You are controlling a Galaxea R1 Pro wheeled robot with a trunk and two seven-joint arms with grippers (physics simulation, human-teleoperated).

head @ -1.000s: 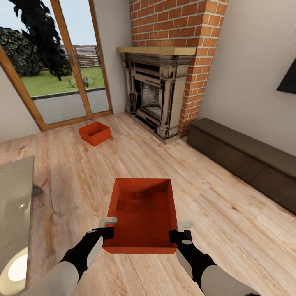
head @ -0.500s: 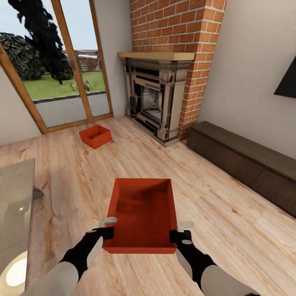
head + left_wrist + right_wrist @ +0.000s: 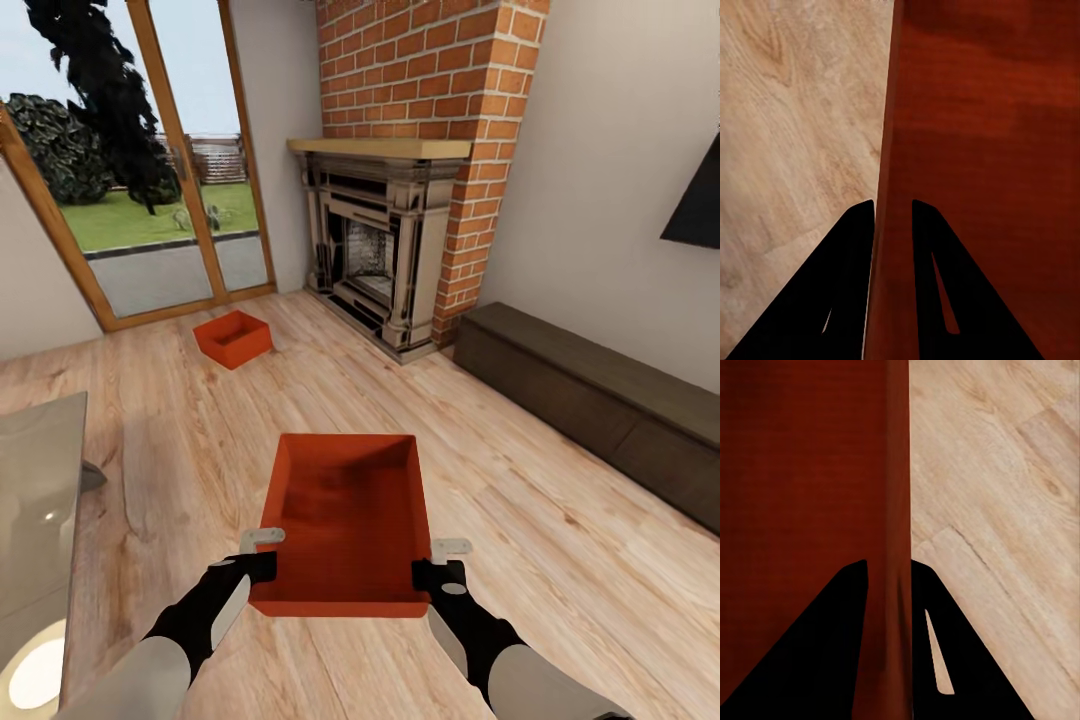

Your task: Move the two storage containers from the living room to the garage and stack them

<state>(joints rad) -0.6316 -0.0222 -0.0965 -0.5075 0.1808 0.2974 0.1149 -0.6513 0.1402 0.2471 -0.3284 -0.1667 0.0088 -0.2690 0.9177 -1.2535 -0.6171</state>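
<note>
At the far left edge of the head view stands a grey glass-topped bench (image 3: 40,500). The left end effector (image 3: 262,560) is closed on the left wall of the nearer red-orange, lidless, rectangular plastic storage container (image 3: 348,520); in the left wrist view one black finger (image 3: 847,285) sits outside that thin wall and the other inside it. The container hangs between the two arms, above the light wood plank floor (image 3: 560,560) of the living room. Its twin, a second red-orange plastic storage container (image 3: 233,338), rests on the planks well ahead, near the wood-framed glass doors (image 3: 150,200) and left of the brick fireplace (image 3: 400,240). The right end effector (image 3: 440,562) is likewise clamped on the right wall, a finger on each side in the right wrist view.

The risk, as I judge it, is in the carry: each grip pinches only a thin, smooth wall near the container's near end, so the far end is unsupported. A sharp turn of the base, or the arms drifting apart or together, could let a wall slip out or twist the bin. The dark low cabinet (image 3: 600,400) at right could also catch it.
</note>
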